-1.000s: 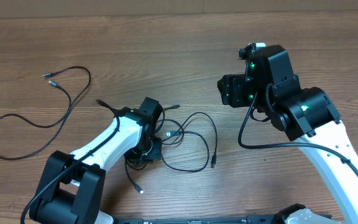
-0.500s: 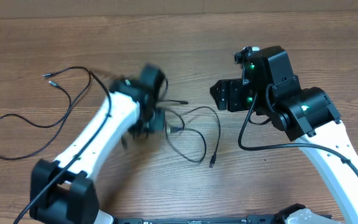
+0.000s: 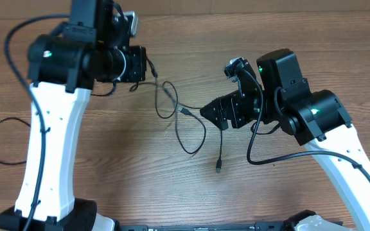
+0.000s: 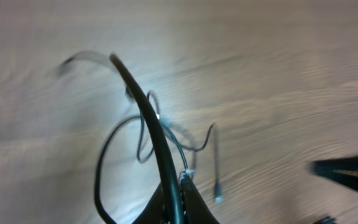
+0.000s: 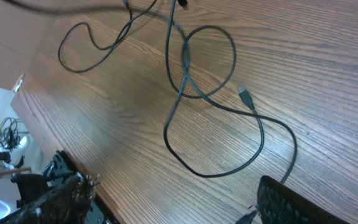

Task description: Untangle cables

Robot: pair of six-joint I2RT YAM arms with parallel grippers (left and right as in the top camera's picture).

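The left gripper [image 4: 178,202] is pinched tight on the thin black cables [image 3: 191,131]. Their slick cords droop in loose, crossing loops onto the wood-grain table [image 3: 300,38]. The right gripper [image 3: 212,111], fingers spread, hovers just beside them.

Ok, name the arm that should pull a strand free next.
Probably right: the right gripper stands open beside the cables, while the left gripper is shut on them, holding them up.
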